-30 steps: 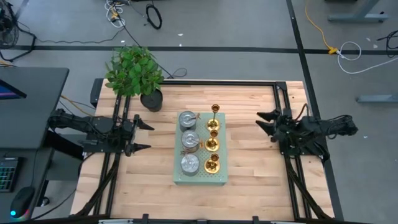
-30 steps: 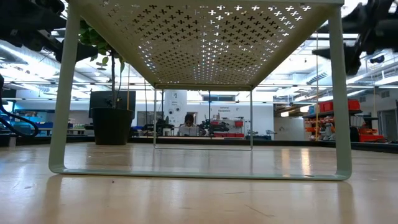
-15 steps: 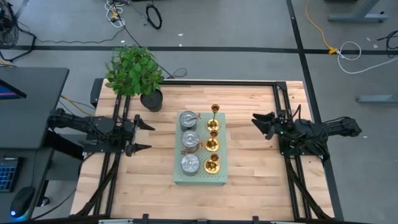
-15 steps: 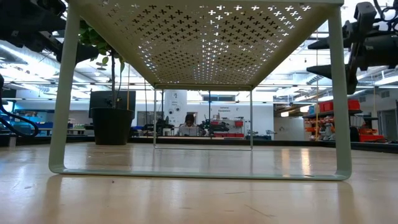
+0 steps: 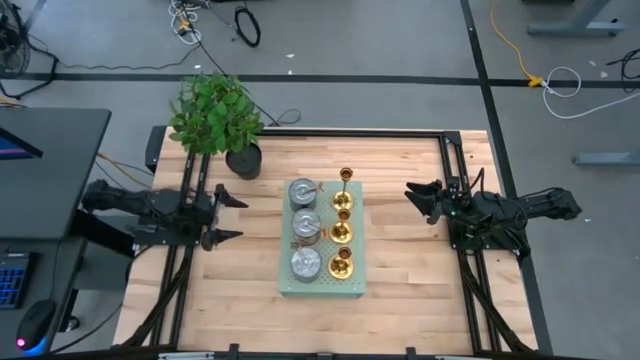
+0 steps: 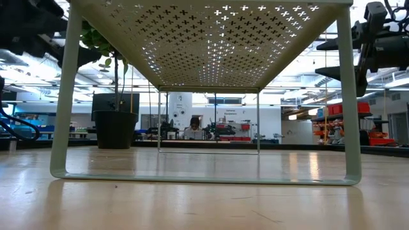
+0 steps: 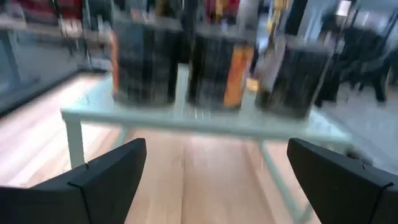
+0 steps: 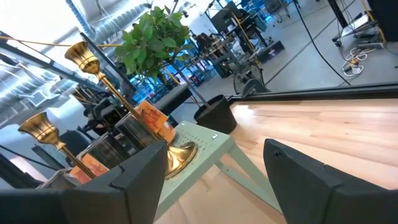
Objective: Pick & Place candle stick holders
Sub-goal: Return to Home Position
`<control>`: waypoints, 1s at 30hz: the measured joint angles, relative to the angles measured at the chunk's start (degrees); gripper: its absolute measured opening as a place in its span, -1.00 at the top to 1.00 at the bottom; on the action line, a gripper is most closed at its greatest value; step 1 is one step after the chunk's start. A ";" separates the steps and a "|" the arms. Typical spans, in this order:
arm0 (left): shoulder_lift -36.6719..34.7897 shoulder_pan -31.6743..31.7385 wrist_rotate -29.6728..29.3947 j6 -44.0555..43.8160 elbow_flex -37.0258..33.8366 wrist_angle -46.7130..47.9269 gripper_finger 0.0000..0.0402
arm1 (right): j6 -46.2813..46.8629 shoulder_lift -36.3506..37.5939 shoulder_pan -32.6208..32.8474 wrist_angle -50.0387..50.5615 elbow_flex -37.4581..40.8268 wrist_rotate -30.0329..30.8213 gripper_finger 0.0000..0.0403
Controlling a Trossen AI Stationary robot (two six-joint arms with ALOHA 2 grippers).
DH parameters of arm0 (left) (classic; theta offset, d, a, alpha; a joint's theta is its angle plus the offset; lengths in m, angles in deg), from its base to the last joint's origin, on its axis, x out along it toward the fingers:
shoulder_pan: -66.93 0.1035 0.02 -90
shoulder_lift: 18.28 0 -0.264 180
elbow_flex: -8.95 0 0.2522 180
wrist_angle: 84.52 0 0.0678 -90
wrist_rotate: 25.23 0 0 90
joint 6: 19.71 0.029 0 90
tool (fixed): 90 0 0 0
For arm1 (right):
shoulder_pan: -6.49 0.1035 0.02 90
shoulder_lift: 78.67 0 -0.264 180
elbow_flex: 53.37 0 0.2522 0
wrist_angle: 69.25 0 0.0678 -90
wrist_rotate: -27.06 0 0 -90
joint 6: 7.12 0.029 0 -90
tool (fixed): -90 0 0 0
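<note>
**Item:** candle stick holders, three, brass-gold, each with a flared base, thin stem and small cup.

**Location:** All three are stood upright in one column on the pale green perforated shelf, along the side nearer the right arm. The shelf is set at the middle of the worktop. Each holder is paired with one of three grey candle tins ranged in the column beside it. Whether bases and tins touch cannot be told. No holder is held.

**Left tool**: released, fingers spread, nothing between them. It is held over the worktop's left side, apart from the shelf and pointed toward it.

**Right tool**: released likewise and empty. It is held over the right side, apart from the shelf and facing the holders.

**Also present:** potted plant, at the far left corner, just beyond the left arm.

**Step in hand (judged):** placing appears complete, and the arms are to be brought to rest.

**Handling notes (judged):**
- Each arm is best drawn straight back along its own side before being folded, so that no finger is swung across the shelf.
- The holders are judged easily toppled by a brush or by a knock to the shelf frame.
- The plant's leaves are to be cleared by the left arm.
- The tools may be left released, since nothing is to be carried.
</note>
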 joint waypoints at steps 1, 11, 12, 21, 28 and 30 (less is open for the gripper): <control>-2.30 0.94 0.65 -0.03 -2.08 -1.89 -0.99 | -0.02 0.00 0.00 -0.02 0.02 0.02 -0.34; -0.51 7.11 4.87 -0.35 -8.05 -17.46 -0.99 | 0.02 -0.77 0.09 -0.11 0.00 -0.17 -0.34; -1.58 7.12 4.81 -0.38 -8.05 -17.55 -0.99 | 0.02 -1.04 0.07 -0.24 0.00 -0.12 -0.34; -2.05 7.15 4.82 -0.44 -8.07 -17.51 -0.99 | 0.11 -1.20 0.04 -0.19 0.00 -0.02 -0.34; -2.00 7.15 4.97 -0.46 -8.10 -17.40 -0.99 | 0.13 -1.20 0.04 -0.14 0.00 0.00 -0.34; -2.00 7.15 4.97 -0.45 -8.10 -17.41 -0.99 | 0.13 -1.20 0.07 -0.14 0.00 -0.02 -0.34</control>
